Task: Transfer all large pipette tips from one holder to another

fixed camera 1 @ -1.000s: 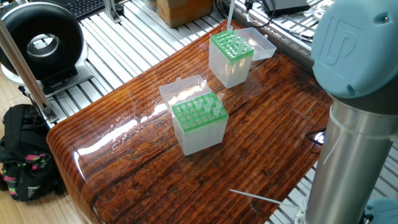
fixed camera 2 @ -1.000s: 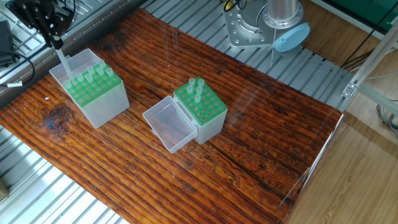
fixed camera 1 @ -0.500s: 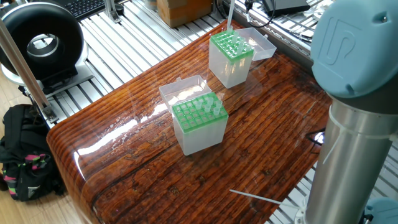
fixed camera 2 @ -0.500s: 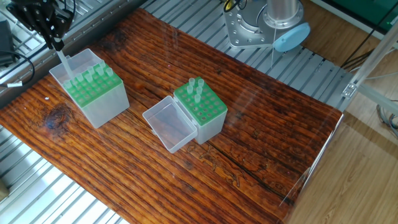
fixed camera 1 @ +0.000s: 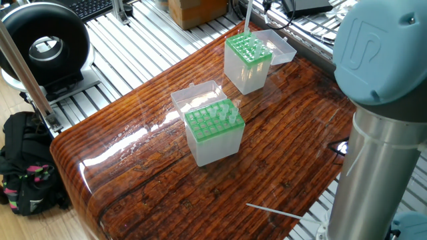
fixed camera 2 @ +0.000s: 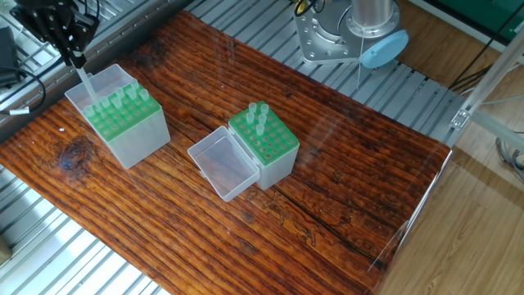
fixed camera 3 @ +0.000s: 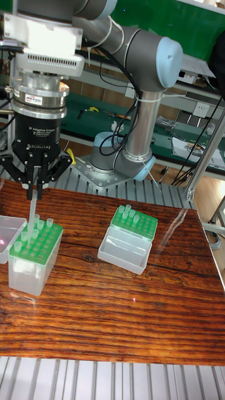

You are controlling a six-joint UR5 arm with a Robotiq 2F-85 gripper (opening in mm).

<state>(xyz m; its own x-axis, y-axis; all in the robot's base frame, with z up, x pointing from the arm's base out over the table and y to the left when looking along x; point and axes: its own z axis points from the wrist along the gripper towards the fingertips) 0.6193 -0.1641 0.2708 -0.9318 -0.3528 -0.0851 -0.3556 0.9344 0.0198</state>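
The black gripper (fixed camera 3: 35, 187) carries white lettering that looks like "ROBOTIQ" (too small to be sure). Its fingers (fixed camera 3: 30, 185) are closed narrowly on one large pipette tip (fixed camera 3: 31, 215), held upright with its lower end among the holes of the green-topped holder (fixed camera 3: 31, 257) directly beneath. More tips (fixed camera 3: 42, 226) stand in that holder's rows just beside the held one. Well off to the side of the gripper sits a second holder (fixed camera 3: 131, 232), clear lid (fixed camera 2: 222, 167) open, with a few tips (fixed camera 2: 259, 115) in one corner.
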